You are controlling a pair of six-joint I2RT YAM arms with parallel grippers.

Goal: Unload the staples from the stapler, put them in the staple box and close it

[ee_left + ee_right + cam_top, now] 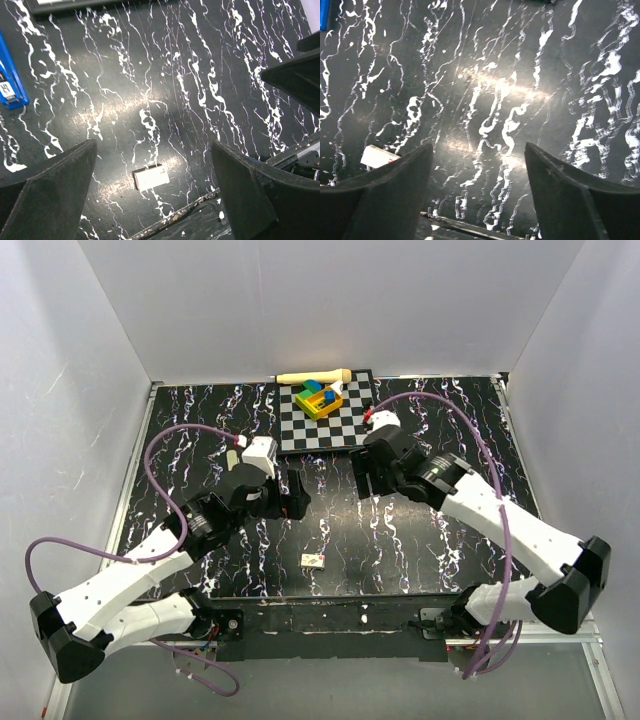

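The blue stapler (11, 80) lies flat on the black marbled table at the left edge of the left wrist view. Only a blue corner of the stapler (324, 12) shows in the right wrist view, and in the top view the left arm hides it. A small pale block (313, 560), which looks like a strip of staples (151, 178), lies alone near the table's front edge. My left gripper (152, 145) hangs open above it, empty. My right gripper (478, 145) is open too, holding nothing, with the pale block (379, 156) beside its left finger.
A checkered board (335, 430) at the back carries coloured toy blocks (322, 398), and a wooden stick (315, 376) lies behind it. White walls close three sides. The two grippers (293, 498) (366, 478) hover close together mid-table. The table's front edge (200, 207) is near.
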